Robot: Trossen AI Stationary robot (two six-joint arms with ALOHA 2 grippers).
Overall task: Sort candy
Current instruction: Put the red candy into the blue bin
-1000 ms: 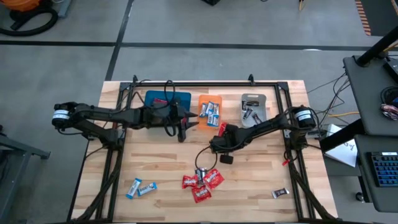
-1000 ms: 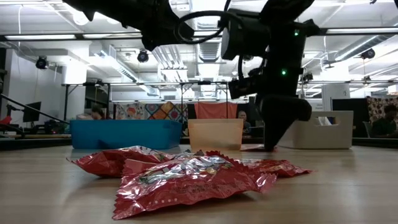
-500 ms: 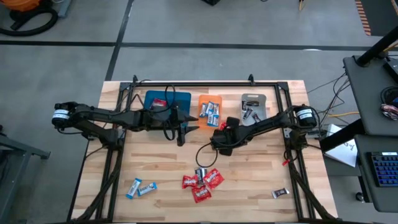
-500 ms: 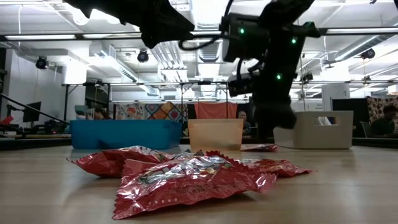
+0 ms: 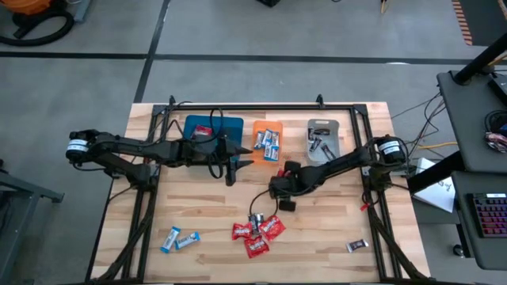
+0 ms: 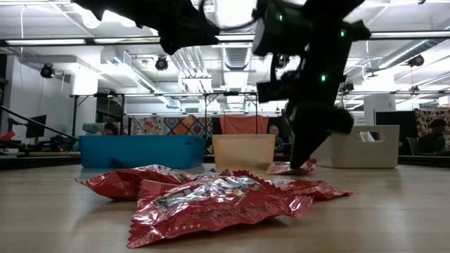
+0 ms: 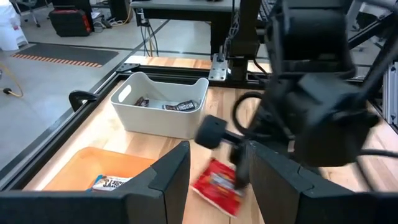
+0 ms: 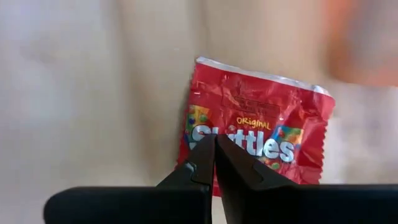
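Observation:
My right gripper (image 5: 283, 201) points down at one red candy packet (image 8: 255, 140) on the mid-table; its shut tips (image 6: 301, 164) stand over the packet. That packet (image 7: 217, 182) lies flat on the wood. My left gripper (image 5: 238, 163) hovers open just near of the blue tray (image 5: 214, 127) and the orange tray (image 5: 268, 141), touching nothing. More red packets (image 5: 257, 232) lie heaped near the table's front, with blue-and-white candies (image 5: 181, 239) at front left and a dark one (image 5: 358, 246) at front right. My right gripper comes from above, slanting, with its shut fingertips (image 8: 205, 163) over the red packet. The packet lies flat on the table. Whether the tips pinch the wrapper or only rest on it, I cannot tell.
The grey tray (image 5: 323, 136) at far right holds dark candies; the orange tray holds blue-and-white ones; the blue tray holds a red one. A black frame rail (image 5: 261, 107) runs along the table's far edge. Bare wood lies between the trays and the front heap.
My right gripper rose off the table and drew back toward the far edge, then came down again toward the near edge, tipped, onto the red packet. The packet stayed lying on the table throughout.

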